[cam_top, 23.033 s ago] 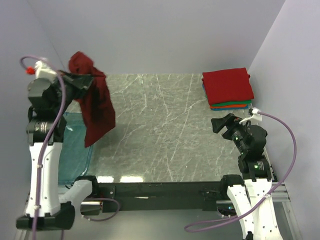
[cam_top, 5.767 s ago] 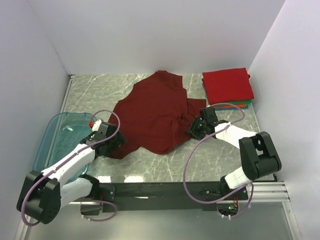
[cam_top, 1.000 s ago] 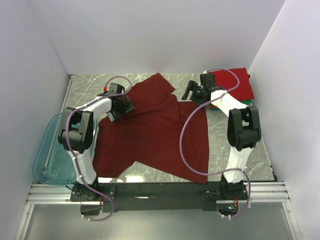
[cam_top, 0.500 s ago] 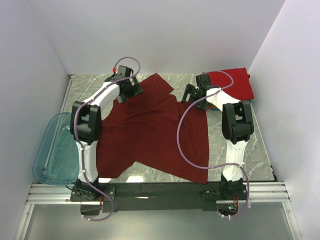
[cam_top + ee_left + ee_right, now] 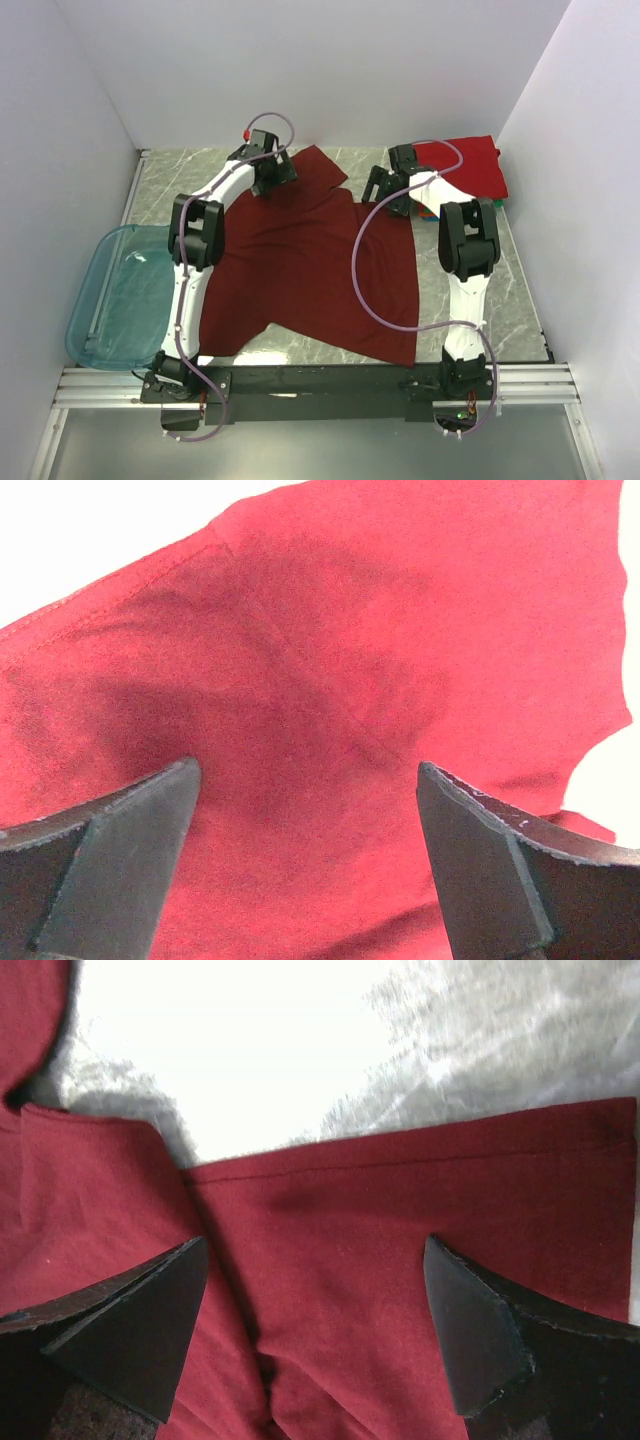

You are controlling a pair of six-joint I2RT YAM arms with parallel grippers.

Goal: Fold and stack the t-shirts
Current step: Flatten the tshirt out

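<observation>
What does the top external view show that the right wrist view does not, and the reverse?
Only the top external view shows the folded stack with a red shirt on top, the teal bin and the left gripper. Only the right wrist view shows the stitched hem up close. Both show the maroon t-shirt lying on the marble table and the open right gripper.

folded stack (image 5: 480,168) half behind right arm (image 5: 466,240), lower colours unreadable (too small)

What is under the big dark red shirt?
The dark red shirt lies spread on the grey marble table, which shows around its edges. The part beneath is covered, so anything there cannot be seen.
</observation>
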